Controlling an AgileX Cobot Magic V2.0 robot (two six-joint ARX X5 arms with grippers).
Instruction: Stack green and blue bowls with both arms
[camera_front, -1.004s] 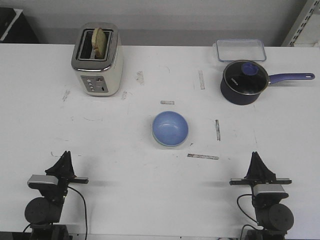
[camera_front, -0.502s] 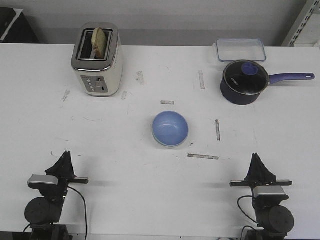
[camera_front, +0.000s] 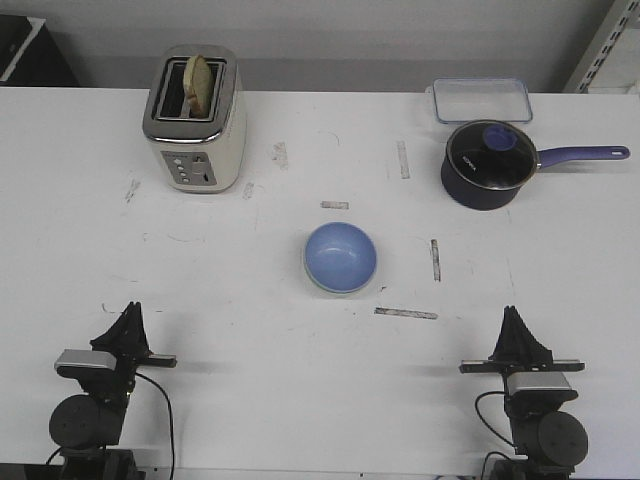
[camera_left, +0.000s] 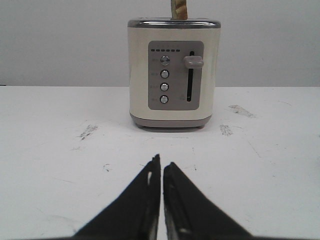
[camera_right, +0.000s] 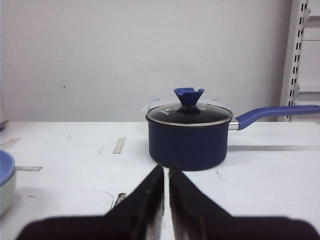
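Where front view shows blue bowl (camera_front: 340, 256), right wrist reveals green bowl (camera_right: 6, 192) beneath; hands apart

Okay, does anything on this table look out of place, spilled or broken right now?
Nothing is spilled or broken. The blue bowl sits nested in the green bowl mid-table, level. The toaster, lidded saucepan and clear container stand upright. Only scuff marks blemish the table.

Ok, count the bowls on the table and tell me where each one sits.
2, both mid-table in one stack: the blue bowl sits nested on top, and the green bowl lies beneath it, only its pale side showing in the right wrist view. No other bowl is visible.
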